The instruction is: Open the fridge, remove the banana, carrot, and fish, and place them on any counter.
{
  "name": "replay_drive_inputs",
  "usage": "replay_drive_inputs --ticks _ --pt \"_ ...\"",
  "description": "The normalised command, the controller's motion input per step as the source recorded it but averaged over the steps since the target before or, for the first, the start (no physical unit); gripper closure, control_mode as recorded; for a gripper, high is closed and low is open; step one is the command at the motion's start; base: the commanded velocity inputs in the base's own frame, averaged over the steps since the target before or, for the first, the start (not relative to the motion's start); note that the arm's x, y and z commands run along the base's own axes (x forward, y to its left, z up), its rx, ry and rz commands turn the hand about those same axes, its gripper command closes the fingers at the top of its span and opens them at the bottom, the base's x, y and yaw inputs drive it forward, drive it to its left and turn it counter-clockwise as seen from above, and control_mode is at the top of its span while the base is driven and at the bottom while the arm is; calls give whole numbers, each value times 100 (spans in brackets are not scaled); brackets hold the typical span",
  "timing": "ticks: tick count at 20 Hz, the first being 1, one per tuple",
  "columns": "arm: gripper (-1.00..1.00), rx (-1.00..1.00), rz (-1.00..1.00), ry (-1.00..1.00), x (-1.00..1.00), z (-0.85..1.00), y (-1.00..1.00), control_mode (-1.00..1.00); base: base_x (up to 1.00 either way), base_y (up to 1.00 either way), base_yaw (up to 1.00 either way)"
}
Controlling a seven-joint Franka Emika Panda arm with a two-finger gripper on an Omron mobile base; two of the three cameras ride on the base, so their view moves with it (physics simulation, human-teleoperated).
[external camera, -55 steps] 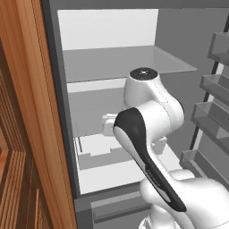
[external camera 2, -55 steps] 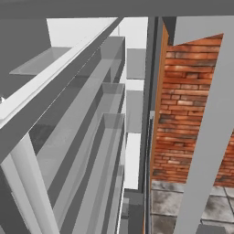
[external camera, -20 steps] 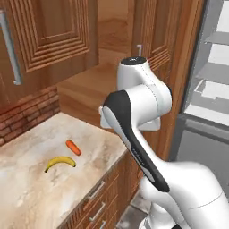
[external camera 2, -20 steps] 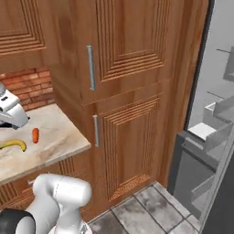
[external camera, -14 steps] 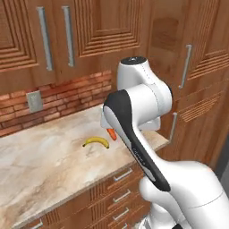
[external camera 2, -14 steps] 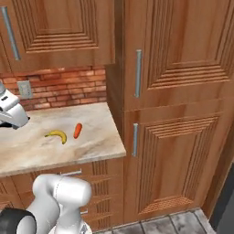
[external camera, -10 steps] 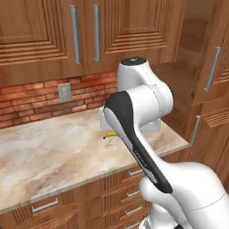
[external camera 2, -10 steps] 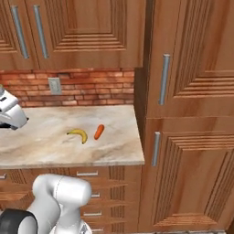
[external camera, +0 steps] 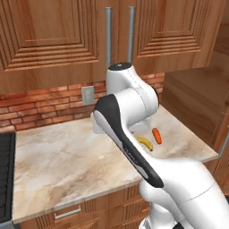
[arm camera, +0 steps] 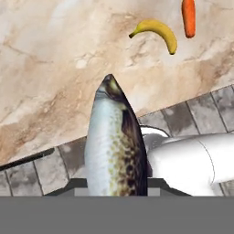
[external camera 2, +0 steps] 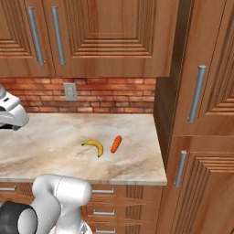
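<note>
here the fish stands up from the bottom of the hand view, silver-bellied with a dark speckled back, its head pointing up the frame; the gripper is closed on it, the fish hiding the finger tips. beneath the fish that view looks down past the front edge of the counter to grey floor tiles, so the fish hangs over that edge rather than over the slab's middle.

the banana and the carrot lie on the counter's right half, near its right end, close beside each other but apart, the carrot nearer the right edge. the right base view shows both whole, plus the tall wooden cabinet that stands against the counter's right end and the drawers under the slab. in the left base view the white arm covers part of the banana, leaving a yellow end beside the carrot, and a dark hob edge shows at the counter's far left. both base views show the brick backsplash with a wall socket and the upper cabinets.
</note>
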Motion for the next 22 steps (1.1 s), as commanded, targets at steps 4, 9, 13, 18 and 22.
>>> replay_drive_inputs --ticks 4,9,13,18,22 --pt "100 -5 3 1 100 -91 -3 -100 0 0 0" --pt "100 -7 0 0 100 -100 -23 -100 0 0 0" --pt "100 -1 0 0 100 -100 -31 -100 0 0 0" --pt "100 0 1 2 97 -92 -31 -100 0 0 0" --pt "100 0 2 1 57 -78 -12 -100 0 0 0"
